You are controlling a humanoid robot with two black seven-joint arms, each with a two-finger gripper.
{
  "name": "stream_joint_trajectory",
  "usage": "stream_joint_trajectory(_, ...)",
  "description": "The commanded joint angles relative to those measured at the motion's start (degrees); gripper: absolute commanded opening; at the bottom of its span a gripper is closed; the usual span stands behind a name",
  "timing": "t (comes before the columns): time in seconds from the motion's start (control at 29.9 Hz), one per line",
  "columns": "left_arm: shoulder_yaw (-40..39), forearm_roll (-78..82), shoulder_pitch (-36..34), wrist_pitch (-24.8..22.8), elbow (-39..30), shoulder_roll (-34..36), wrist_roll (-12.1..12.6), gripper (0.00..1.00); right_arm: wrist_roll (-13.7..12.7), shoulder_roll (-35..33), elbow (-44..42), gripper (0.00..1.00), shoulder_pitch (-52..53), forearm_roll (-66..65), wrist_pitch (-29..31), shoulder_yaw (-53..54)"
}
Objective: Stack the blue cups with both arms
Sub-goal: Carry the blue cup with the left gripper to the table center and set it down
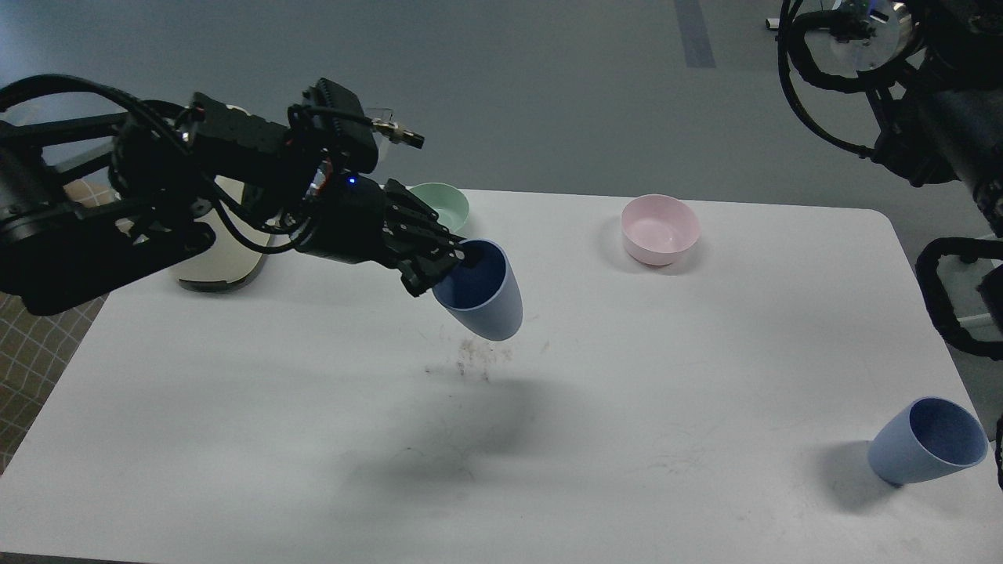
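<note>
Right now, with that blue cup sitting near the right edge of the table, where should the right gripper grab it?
Pinch the rim of the blue cup, one finger inside, coming from the upper right. It leans with its mouth open that way, and its rounded tapered body looks slippery to grasp.

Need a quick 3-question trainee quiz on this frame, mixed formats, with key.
1. True or false: the left end effector grips a blue cup by its rim, above the table.
2. Which bowl sits nearer the held cup? A) pink bowl B) green bowl
3. Fill in: the second blue cup is near the table's ____ edge.

Key: 1 true; 2 B; 3 right.
</note>
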Motion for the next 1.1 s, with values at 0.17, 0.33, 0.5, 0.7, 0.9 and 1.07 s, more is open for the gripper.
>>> stream_joint_trajectory(0.17, 0.30, 6.69, 0.64, 0.01, 11.39, -15.55, 0.00, 0.00, 0.00, 0.35, 0.00, 1.00, 0.37, -0.02, -0.01, -0.97)
stream_joint_trajectory(0.33, 2.93, 9.07, 0.02, 0.01, 17.81, -20.57, 0.00, 0.00, 0.00, 0.35, 0.00, 1.00, 0.02, -0.02, -0.01, -1.06)
stream_joint_trajectory(0.5, 7.94, 9.25, -0.33, 0.01, 19.14, -22.68, 0.00, 0.00, 0.00, 0.79, 0.00, 1.00, -0.25, -0.02, -0.01, -1.06)
stream_joint_trajectory(0.7, 10.23, 10.92, -0.33, 0.01, 21.33, -22.86, 0.00, 0.00, 0.00, 0.97, 0.00, 1.00, -0.33, -0.02, -0.01, -1.06)
stream_joint_trajectory(0.9, 10.67, 10.92, -0.15, 0.01, 22.04, -22.77, 0.00, 0.00, 0.00, 1.32, -0.09, 1.00, -0.51, -0.02, -0.01, -1.06)
stream_joint_trajectory(1.07, 10.58, 10.74, -0.15, 0.01, 22.04, -22.77, 0.00, 0.15, 0.00, 1.32, 0.00, 1.00, -0.51, -0.02, -0.01, -1.15)
